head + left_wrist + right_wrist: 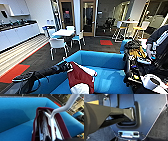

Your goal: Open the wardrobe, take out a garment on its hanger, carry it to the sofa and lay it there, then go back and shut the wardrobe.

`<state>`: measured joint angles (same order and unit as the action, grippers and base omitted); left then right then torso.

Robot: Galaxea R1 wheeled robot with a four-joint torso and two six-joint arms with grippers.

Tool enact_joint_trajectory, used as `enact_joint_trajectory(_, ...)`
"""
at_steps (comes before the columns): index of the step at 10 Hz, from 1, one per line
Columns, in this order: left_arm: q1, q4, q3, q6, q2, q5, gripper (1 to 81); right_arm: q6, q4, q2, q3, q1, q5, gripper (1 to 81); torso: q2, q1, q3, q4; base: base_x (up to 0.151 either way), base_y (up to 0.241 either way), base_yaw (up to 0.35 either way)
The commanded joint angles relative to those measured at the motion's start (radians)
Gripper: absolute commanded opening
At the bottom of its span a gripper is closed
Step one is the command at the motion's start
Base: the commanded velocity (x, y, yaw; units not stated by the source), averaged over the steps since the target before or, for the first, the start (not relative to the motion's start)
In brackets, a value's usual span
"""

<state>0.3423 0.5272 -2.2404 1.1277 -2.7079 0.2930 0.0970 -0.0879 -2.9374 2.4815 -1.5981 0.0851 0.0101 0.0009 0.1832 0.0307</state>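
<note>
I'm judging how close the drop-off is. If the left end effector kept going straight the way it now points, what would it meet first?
Probably the sofa. In the head view the left end effector reaches out over the blue seat toward the backrest, with the garment hanging on the hanger beneath it. Depth is unclear, so that is a judgement.

head view looks down on the sofa [105, 60] — left wrist views it close.

Head view soft and smeary throughout, straight lines bow toward the edges. Even bright indoor light; sofa [105, 61] blue oversaturated, rooms behind it darker. Left wrist view: hanger [65, 106] blown out white, blurred. Right wrist view dim, bluish, close parts out of focus.
</note>
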Motion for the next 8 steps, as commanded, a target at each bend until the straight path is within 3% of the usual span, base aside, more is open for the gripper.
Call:
enact_joint_trajectory(1, -0.158, 0.034, 0.015, 0.000, 0.035, -0.015, 1.0, -0.003, -0.013, 0.004, -0.009, 0.009, -0.064, 81.1, 0.000, 0.000, 0.000, 0.000, 0.000, 0.000, 0.000)
enact_joint_trajectory(8, -0.052, 0.036, 0.012, 0.006, 0.160, -0.090, 1.0, -0.003, -0.015, 0.002, -0.009, 0.010, -0.064, 81.1, 0.000, 0.000, 0.000, 0.000, 0.000, 0.000, 0.000)
